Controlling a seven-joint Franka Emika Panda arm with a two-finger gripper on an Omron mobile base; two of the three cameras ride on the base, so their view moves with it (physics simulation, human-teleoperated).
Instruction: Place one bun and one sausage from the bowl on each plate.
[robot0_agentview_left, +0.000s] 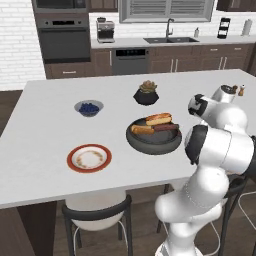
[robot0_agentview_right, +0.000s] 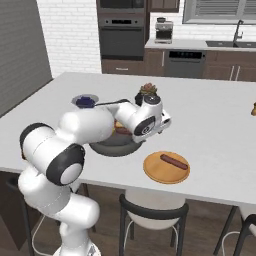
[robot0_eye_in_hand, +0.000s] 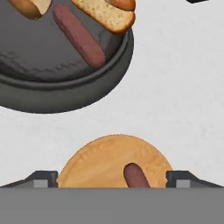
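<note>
One sausage (robot0_agentview_right: 174, 161) lies on the orange-tan plate (robot0_agentview_right: 155, 173) at the near edge of the counter, so that plate needs only its bun. The red-rimmed plate (robot0_agentview_left: 73, 162), off to the left, is bare. The dark bowl (robot0_agentview_left: 150, 144) between them holds two buns (robot0_agentview_left: 158, 118) and one more sausage (robot0_eye_in_hand: 78, 35). The gripper (robot0_eye_in_hand: 112, 178) hovers between the dark bowl and the orange-tan plate, fingers spread wide with nothing between them. Three items left to place, I'd say.

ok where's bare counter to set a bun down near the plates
Bare patches: between the red-rimmed plate and the dark bowl, and between that bowl's rim and the orange plate. The orange plate carries one sausage, leaving free surface. The bowl is crowded.
</note>
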